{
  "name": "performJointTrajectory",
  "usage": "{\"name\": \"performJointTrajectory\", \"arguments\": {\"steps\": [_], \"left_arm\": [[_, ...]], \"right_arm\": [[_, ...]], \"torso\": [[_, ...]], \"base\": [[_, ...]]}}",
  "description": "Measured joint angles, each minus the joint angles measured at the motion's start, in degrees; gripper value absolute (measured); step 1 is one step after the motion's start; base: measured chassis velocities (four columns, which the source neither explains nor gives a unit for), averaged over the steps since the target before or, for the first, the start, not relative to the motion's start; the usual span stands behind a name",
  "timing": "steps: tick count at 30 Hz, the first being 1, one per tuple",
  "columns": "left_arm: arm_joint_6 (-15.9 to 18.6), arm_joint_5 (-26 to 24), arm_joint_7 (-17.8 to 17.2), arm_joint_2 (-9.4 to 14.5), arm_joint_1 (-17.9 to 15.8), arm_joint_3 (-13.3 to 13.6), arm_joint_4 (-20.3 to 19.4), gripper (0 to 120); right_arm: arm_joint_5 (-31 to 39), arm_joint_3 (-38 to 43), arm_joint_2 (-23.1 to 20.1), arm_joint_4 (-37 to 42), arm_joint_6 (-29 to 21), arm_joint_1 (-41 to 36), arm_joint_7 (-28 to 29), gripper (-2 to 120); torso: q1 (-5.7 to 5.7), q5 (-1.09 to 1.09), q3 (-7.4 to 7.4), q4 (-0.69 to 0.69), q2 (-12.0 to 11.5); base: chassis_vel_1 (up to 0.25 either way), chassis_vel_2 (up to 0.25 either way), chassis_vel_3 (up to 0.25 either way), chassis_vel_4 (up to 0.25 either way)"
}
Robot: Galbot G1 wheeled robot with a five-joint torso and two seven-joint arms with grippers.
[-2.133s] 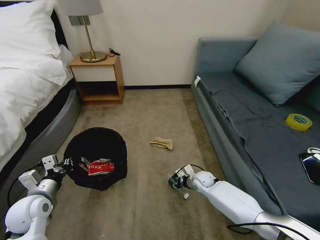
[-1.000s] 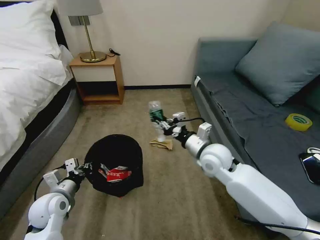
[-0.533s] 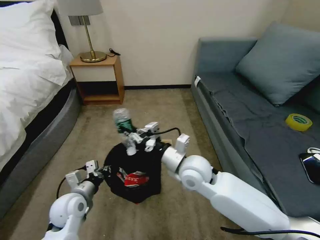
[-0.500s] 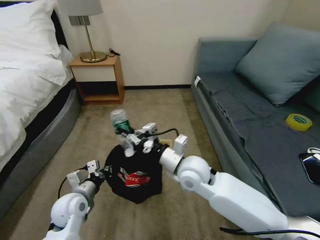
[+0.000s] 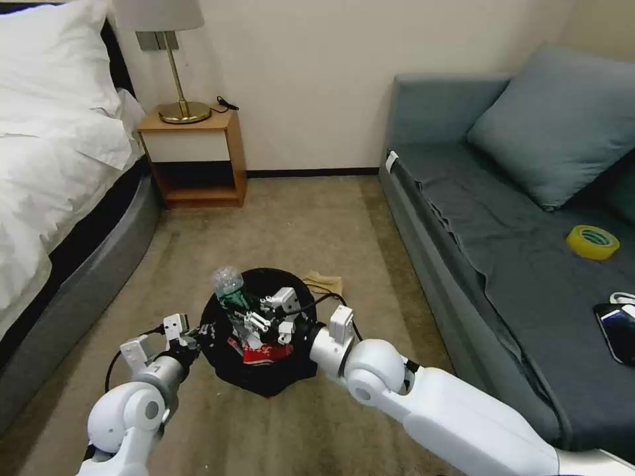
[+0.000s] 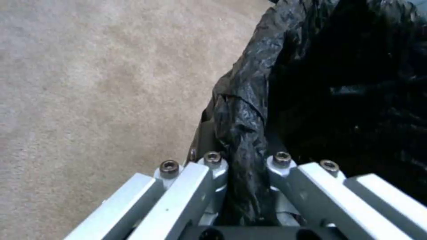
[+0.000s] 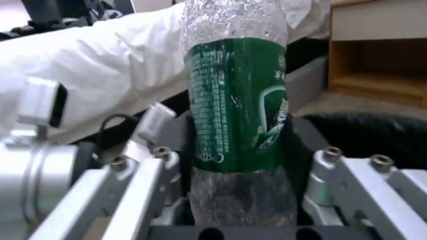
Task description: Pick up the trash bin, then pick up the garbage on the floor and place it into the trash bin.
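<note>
Bed [image 5: 46, 152] at left; grey sofa [image 5: 516, 218] at right, bearing a cushion [image 5: 562, 119], a yellow tape roll [image 5: 592, 242] and a black phone [image 5: 618, 330]; wooden nightstand [image 5: 195, 155] with lamp [image 5: 173, 66] against the far wall; beige carpet [image 5: 311, 218] between.

Trash bin [image 5: 228, 363], black-lined, at centre foreground above the carpet, tilted slightly toward the camera; red-and-white wrapper [image 5: 268, 354] inside.

Left gripper [image 5: 195, 334] at the bin's left rim, fingers [image 6: 209, 180] closed on the bunched black bag and rim, one inside, one outside.

Right gripper [image 5: 254, 322] over the bin's mouth, fingers [image 7: 151, 180] opening around the lower body of the green bottle [image 5: 228, 291], bottle base upward.

Crumpled tan paper [image 5: 323, 283] on the carpet just behind the bin's far right rim.
</note>
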Motion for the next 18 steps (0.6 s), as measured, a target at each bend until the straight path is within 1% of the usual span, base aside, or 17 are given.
{"name": "performJointTrajectory", "arguments": {"steps": [1,2,4,5,9,10,11,13,14,16,17,18], "left_arm": [[0.0,0.0,0.0,0.0,0.0,0.0,0.0,5],[0.2,-0.8,0.0,0.1,0.1,-0.2,-0.4,5],[0.2,-1.3,0.0,0.2,0.2,-0.3,-0.6,5],[0.2,-1.3,0.0,0.2,0.2,-0.3,-0.6,5],[0.2,-1.8,0.0,0.4,0.4,-0.7,-0.7,5],[0.2,-1.8,0.0,0.4,0.4,-0.7,-0.7,5],[0.2,-1.9,0.0,0.4,0.4,-0.8,-0.7,5],[0.2,-2.1,0.0,0.5,0.4,-1.2,-0.7,5],[0.2,-2.1,0.0,0.5,0.4,-1.2,-0.7,5],[0.2,-2.2,0.0,0.6,0.3,-1.5,-0.5,5],[0.1,-2.1,0.0,0.6,0.2,-1.8,-0.3,5],[0.0,-2.1,0.0,0.6,0.2,-1.9,-0.2,5]], "right_arm": [[0.0,0.0,0.0,0.0,0.0,0.0,0.0,40],[-0.6,0.1,0.2,-0.5,0.1,-0.4,-0.2,45],[-1.1,0.2,0.5,-0.8,0.1,-0.7,-0.3,49],[-1.1,0.2,0.5,-0.8,0.1,-0.7,-0.3,49],[-2.4,0.3,0.7,-1.2,0.1,-1.0,-0.3,67],[-2.4,0.3,0.7,-1.2,0.1,-1.0,-0.3,67],[-2.5,0.3,0.7,-1.2,0.1,-1.0,-0.3,70],[-3.2,0.6,0.3,-0.9,0.1,-1.1,-0.1,82],[-3.2,0.6,0.3,-0.9,0.1,-1.1,-0.1,82],[-4.5,1.5,0.1,-0.2,0.1,-1.1,0.8,90],[-5.7,2.4,0.0,0.2,0.1,-1.4,1.5,96],[-6.4,3.0,0.0,0.3,0.0,-1.6,1.7,97]], "torso": [[0.00,0.00,0.00,0.00,0.0],[0.00,0.00,0.00,0.00,0.0],[0.00,0.00,0.00,-0.01,0.0],[0.00,0.00,0.00,-0.01,0.0],[0.00,0.00,0.00,-0.01,0.0],[0.00,0.00,0.00,-0.01,0.0],[0.00,0.00,0.00,-0.01,0.0],[0.00,0.00,0.00,-0.01,0.0],[0.00,0.00,0.00,-0.01,0.0],[0.00,0.00,0.00,-0.01,0.0],[0.00,0.00,0.00,0.00,0.0],[0.00,0.00,0.00,0.00,0.0]], "base": [[0.000,0.000,0.000,0.000],[0.000,0.000,0.000,0.000],[0.000,0.000,0.000,0.000],[0.000,0.000,0.000,0.000],[0.000,0.000,0.000,0.000],[0.000,0.000,0.000,0.000],[0.000,0.000,0.000,0.000],[0.000,0.000,0.000,0.000],[0.000,0.000,0.000,0.000],[0.000,0.000,0.000,0.000],[0.000,0.000,0.000,0.000],[0.000,0.000,0.000,0.000]]}}
